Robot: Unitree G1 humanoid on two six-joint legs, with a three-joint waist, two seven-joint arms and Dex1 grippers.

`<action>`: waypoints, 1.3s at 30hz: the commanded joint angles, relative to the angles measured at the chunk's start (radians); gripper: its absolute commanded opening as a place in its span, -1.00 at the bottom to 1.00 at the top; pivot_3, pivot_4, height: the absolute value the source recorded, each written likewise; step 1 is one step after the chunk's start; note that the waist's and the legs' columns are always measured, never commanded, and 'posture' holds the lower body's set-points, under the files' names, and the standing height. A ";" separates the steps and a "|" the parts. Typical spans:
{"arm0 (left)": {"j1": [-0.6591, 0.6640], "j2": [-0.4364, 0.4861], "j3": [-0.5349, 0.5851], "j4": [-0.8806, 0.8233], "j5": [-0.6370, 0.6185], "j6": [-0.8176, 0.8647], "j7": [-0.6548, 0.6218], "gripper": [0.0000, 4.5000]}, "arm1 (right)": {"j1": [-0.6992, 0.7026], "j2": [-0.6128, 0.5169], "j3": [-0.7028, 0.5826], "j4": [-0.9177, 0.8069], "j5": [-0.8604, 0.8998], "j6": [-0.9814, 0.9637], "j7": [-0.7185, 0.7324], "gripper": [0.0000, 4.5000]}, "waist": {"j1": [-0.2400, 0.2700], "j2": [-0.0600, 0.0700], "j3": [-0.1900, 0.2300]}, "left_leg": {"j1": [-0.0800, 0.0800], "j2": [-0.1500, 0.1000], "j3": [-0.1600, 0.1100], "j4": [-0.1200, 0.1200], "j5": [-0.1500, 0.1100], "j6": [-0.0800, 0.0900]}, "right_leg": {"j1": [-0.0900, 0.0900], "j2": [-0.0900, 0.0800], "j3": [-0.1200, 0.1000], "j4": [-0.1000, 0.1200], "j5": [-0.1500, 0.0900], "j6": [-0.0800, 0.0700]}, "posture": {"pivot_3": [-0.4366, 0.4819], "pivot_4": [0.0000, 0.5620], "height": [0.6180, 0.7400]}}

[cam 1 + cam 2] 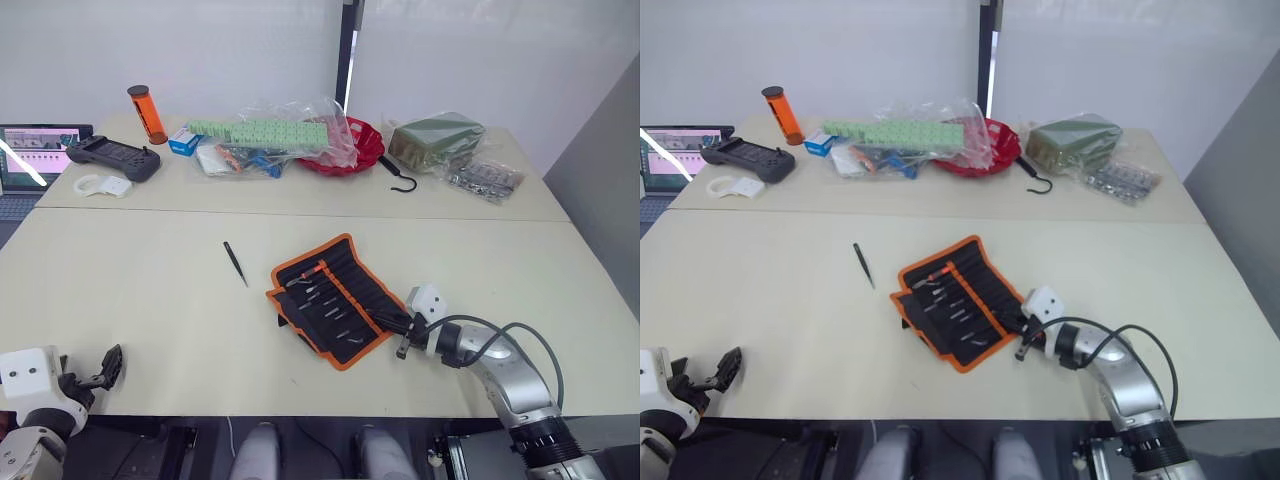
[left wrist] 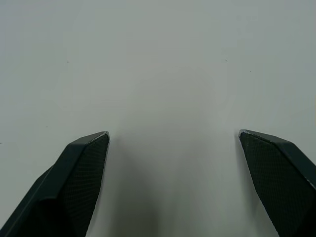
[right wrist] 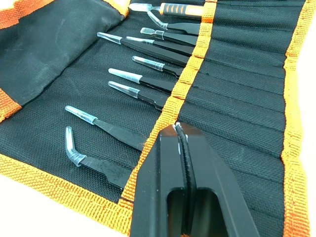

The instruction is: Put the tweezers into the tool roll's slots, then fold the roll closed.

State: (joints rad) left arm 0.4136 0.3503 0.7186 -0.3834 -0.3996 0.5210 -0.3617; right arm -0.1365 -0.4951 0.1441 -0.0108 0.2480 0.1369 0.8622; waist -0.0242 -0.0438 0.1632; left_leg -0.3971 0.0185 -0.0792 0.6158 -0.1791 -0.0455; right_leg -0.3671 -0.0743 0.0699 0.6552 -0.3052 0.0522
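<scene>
The tool roll (image 1: pixel 330 296) lies unrolled in the middle of the near table, black with orange edging. Several tweezers (image 3: pixel 143 79) sit in its slots (image 3: pixel 237 106), clear-capped tips sticking out. One loose black tweezers (image 1: pixel 235 263) lies on the table to the roll's left. My right gripper (image 1: pixel 388 322) rests at the roll's right edge, its fingers (image 3: pixel 168 168) pressed together over the orange band with nothing seen between them. At the table's near left corner my left gripper (image 1: pixel 108 366) is open over bare tabletop (image 2: pixel 163 74), far from the roll.
Along the far table stand an orange cylinder (image 1: pixel 147 113), a black controller (image 1: pixel 113 156), a laptop (image 1: pixel 30 150), a plastic bag of green strips (image 1: pixel 262 135), a red bowl (image 1: pixel 358 145), a black hook (image 1: pixel 402 180), a green packet (image 1: pixel 435 140) and a bag of metal parts (image 1: pixel 487 178).
</scene>
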 commanded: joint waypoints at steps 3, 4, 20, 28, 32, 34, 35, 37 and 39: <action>-0.008 0.027 0.022 0.002 -0.016 -0.034 -0.005 0.99 | 0.030 -0.010 0.015 0.015 -0.023 0.022 0.006 -1.00 | 0.002 0.000 0.000 | 0.000 0.000 0.000 0.000 0.000 0.000 | 0.000 0.000 0.000 0.000 0.000 0.000 | -0.05 -0.47 1.00; -0.004 0.034 0.007 0.001 -0.013 -0.036 -0.020 0.99 | 0.030 -0.009 0.015 0.016 -0.024 0.021 0.005 -1.00 | 0.002 0.000 0.000 | 0.000 0.000 0.000 0.000 0.000 0.000 | 0.000 0.000 0.000 0.000 0.000 0.000 | -0.05 -0.47 1.00; -0.206 0.003 -0.287 -0.230 -0.057 0.195 0.109 0.99 | 0.053 0.009 0.003 -0.025 -0.026 0.037 -0.049 -1.00 | 0.007 0.000 0.000 | 0.000 0.000 0.000 0.000 0.000 0.000 | 0.000 0.000 0.000 0.000 0.001 0.001 | -0.05 -0.47 1.00; -0.465 -0.158 -0.456 -0.202 0.002 0.324 0.356 0.99 | 0.074 0.000 -0.005 -0.060 -0.017 0.057 -0.066 -1.00 | 0.013 0.000 0.000 | -0.001 -0.002 -0.001 0.000 0.000 0.000 | 0.001 0.000 0.000 0.000 0.001 0.003 | -0.05 -0.47 1.00; -0.569 -0.185 -0.536 -0.184 0.071 0.384 0.437 0.99 | 0.078 -0.002 -0.010 -0.080 -0.017 0.072 -0.074 -1.00 | 0.011 0.000 0.000 | -0.002 -0.002 -0.001 0.001 0.000 0.000 | 0.001 0.000 0.000 0.000 0.001 0.004 | -0.05 -0.47 1.00; -0.620 -0.208 -0.559 -0.152 0.119 0.413 0.499 0.99 | 0.085 -0.003 -0.011 -0.090 -0.017 0.077 -0.078 -1.00 | 0.008 0.000 0.000 | -0.002 -0.002 -0.001 0.000 0.000 0.000 | 0.001 0.000 0.000 0.000 0.001 0.004 | -0.05 -0.47 1.00; -0.643 -0.225 -0.571 -0.130 0.152 0.405 0.537 0.99 | 0.092 -0.004 -0.012 -0.095 -0.018 0.078 -0.079 -1.00 | 0.010 0.000 0.000 | -0.002 -0.003 -0.001 0.000 0.000 0.000 | 0.001 0.000 0.000 -0.001 0.001 0.004 | -0.05 -0.47 1.00; -0.681 -0.254 -0.588 -0.097 0.196 0.419 0.590 0.99 | 0.102 -0.006 -0.013 -0.103 -0.018 0.079 -0.083 -1.00 | 0.010 0.000 0.000 | -0.002 -0.003 -0.002 0.000 0.000 0.000 | 0.000 0.000 0.000 -0.001 0.001 0.004 | -0.05 -0.47 1.00; -0.719 -0.282 -0.613 -0.058 0.230 0.457 0.626 0.99 | 0.107 -0.008 -0.014 -0.110 -0.018 0.082 -0.085 -1.00 | 0.010 0.000 0.000 | -0.002 -0.003 -0.001 0.000 0.000 0.000 | 0.001 -0.001 0.000 -0.001 0.001 0.004 | -0.05 -0.47 1.00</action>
State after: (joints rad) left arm -0.2814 0.0749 0.1284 -0.4403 -0.2011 0.9599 0.2310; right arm -0.0537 -0.4920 0.1191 -0.1246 0.2474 0.1883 0.7774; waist -0.0139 -0.0437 0.1633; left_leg -0.3996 0.0149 -0.0807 0.6160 -0.1789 -0.0454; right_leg -0.3666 -0.0750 0.0700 0.6546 -0.3042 0.0565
